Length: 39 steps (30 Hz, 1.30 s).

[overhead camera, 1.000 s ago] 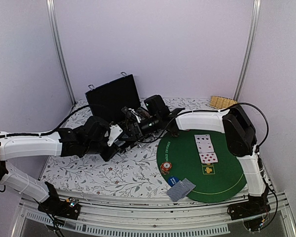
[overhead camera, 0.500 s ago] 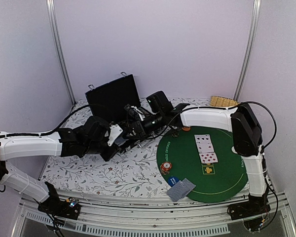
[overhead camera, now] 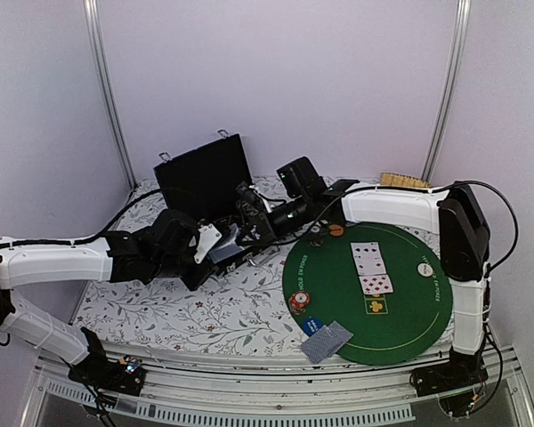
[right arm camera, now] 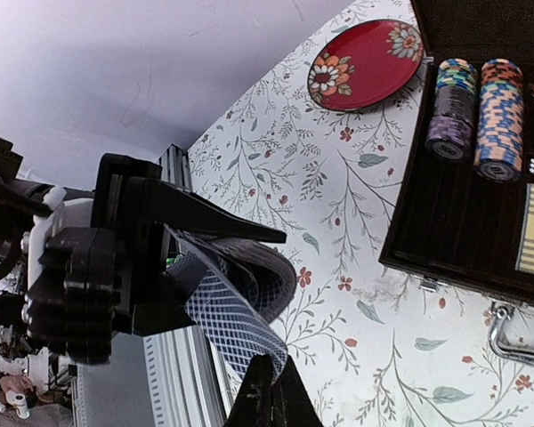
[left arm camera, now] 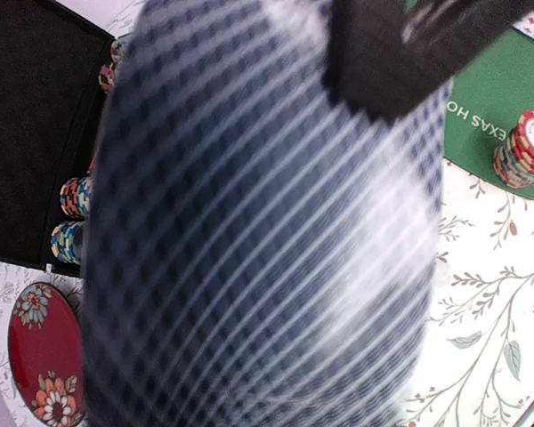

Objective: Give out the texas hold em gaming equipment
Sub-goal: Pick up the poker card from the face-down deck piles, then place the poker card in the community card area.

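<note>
My left gripper [overhead camera: 215,245] is shut on a deck of playing cards [right arm camera: 260,267] with grey-blue backs, held above the floral cloth in front of the black case [overhead camera: 205,178]. My right gripper [right arm camera: 271,372] is shut on the edge of the top card [right arm camera: 236,322], which curls away from the deck. That card's back [left arm camera: 267,231] fills the left wrist view and hides the left fingers. On the green mat [overhead camera: 400,320] lie two face-up card groups [overhead camera: 371,269], a chip stack [overhead camera: 299,302], a card pile [overhead camera: 327,341], and white [overhead camera: 426,268] and orange [overhead camera: 336,230] buttons.
Stacks of striped chips [right arm camera: 479,111] stand in the open case. A round dark-red dish [right arm camera: 365,64] lies on the cloth beside it. A wooden piece [overhead camera: 402,181] sits at the back right. Both arms meet over the table's middle left.
The right gripper has shut on the top card. The right arm has drawn back to the right, bending that card away from the deck. The left arm has stayed put.
</note>
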Tool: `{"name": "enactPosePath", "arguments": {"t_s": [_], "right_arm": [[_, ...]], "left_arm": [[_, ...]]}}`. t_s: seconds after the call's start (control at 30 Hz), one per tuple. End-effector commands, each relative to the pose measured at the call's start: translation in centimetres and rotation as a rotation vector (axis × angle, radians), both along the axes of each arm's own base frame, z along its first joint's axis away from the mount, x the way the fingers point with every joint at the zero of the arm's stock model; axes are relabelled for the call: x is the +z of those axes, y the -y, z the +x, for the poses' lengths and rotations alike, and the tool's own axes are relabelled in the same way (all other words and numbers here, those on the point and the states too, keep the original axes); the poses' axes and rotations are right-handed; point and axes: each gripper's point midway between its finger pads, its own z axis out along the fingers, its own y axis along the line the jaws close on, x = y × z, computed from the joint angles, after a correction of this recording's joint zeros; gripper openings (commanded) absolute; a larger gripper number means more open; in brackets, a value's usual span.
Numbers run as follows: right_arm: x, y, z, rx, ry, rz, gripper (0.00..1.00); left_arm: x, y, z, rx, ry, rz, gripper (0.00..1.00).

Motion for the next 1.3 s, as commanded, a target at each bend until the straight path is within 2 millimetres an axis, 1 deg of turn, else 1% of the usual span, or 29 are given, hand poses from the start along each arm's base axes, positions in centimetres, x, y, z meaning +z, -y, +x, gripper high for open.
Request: {"name": "enactPosePath", "arguments": {"t_s": [0.0, 0.07, 0.17, 0.27, 0.3, 0.33, 0.4, 0.43, 0.47, 0.53, 0.6, 0.67, 0.7, 0.77, 0.87, 0.9, 1.0, 1.07, 1.17, 1.27], "right_arm": [[2.5, 3.1, 1.4, -0.072, 0.028, 0.012, 0.02], [3.2, 4.4, 1.6, -0.092, 0.027, 0.018, 0.02], [4.3, 6.8, 2.0, -0.136, 0.023, 0.031, 0.02], [4.8, 9.8, 2.4, -0.193, 0.000, 0.021, 0.02], [4.4, 11.1, 2.3, -0.217, -0.024, 0.002, 0.02], [4.5, 12.4, 2.4, -0.249, -0.038, -0.016, 0.02], [2.6, 16.1, 1.9, -0.333, -0.107, -0.105, 0.02], [1.5, 18.2, 1.4, -0.374, -0.142, -0.148, 0.02], [0.3, 20.4, 0.4, -0.418, -0.191, -0.188, 0.02], [-2.3, 24.6, -2.0, -0.499, -0.309, -0.259, 0.02], [-5.2, 27.8, -4.9, -0.562, -0.409, -0.352, 0.02], [-7.8, 30.2, -7.7, -0.611, -0.483, -0.432, 0.02], [-8.4, 31.2, -8.7, -0.642, -0.506, -0.448, 0.02], [-9.9, 32.7, -9.9, -0.704, -0.548, -0.471, 0.02], [-11.3, 33.9, -10.1, -0.770, -0.572, -0.485, 0.02], [-11.8, 34.2, -10.2, -0.782, -0.577, -0.501, 0.02], [-13.2, 33.9, -10.7, -0.774, -0.622, -0.486, 0.02], [-14.1, 34.4, -11.1, -0.798, -0.634, -0.511, 0.02], [-14.7, 36.4, -10.8, -0.879, -0.582, -0.597, 0.02], [-14.6, 37.7, -9.8, -0.969, -0.542, -0.603, 0.02]], "left_arm": [[1.0, 0.8, 0.2, -0.009, 0.032, -0.024, 0.35], [1.0, 0.7, 0.2, -0.005, 0.036, -0.022, 0.35], [1.1, 0.7, 0.2, -0.002, 0.037, -0.024, 0.35], [1.0, 0.7, 0.3, -0.003, 0.036, -0.024, 0.35], [1.0, 0.7, 0.3, -0.002, 0.037, -0.022, 0.35], [1.0, 0.7, 0.3, -0.001, 0.038, -0.021, 0.35], [1.0, 0.6, 0.3, 0.001, 0.035, -0.020, 0.35], [1.0, 0.6, 0.2, 0.001, 0.034, -0.020, 0.35], [1.0, 0.6, 0.2, 0.000, 0.034, -0.022, 0.35], [1.0, 0.7, 0.2, -0.001, 0.035, -0.025, 0.35], [1.1, 0.9, 0.3, -0.006, 0.035, -0.027, 0.35], [0.9, 1.0, 0.3, -0.012, 0.029, -0.026, 0.35], [0.8, 1.1, 0.3, -0.014, 0.026, -0.024, 0.35], [0.6, 1.2, 0.2, -0.017, 0.017, -0.021, 0.35], [0.4, 1.2, 0.2, -0.016, 0.014, -0.020, 0.35], [0.5, 1.2, 0.3, -0.015, 0.015, -0.020, 0.35], [0.6, 1.1, 0.3, -0.015, 0.021, -0.019, 0.35], [0.7, 1.0, 0.3, -0.011, 0.024, -0.021, 0.35], [0.7, 1.0, 0.3, -0.010, 0.026, -0.024, 0.35], [0.8, 1.1, 0.3, -0.012, 0.025, -0.026, 0.35]]}}
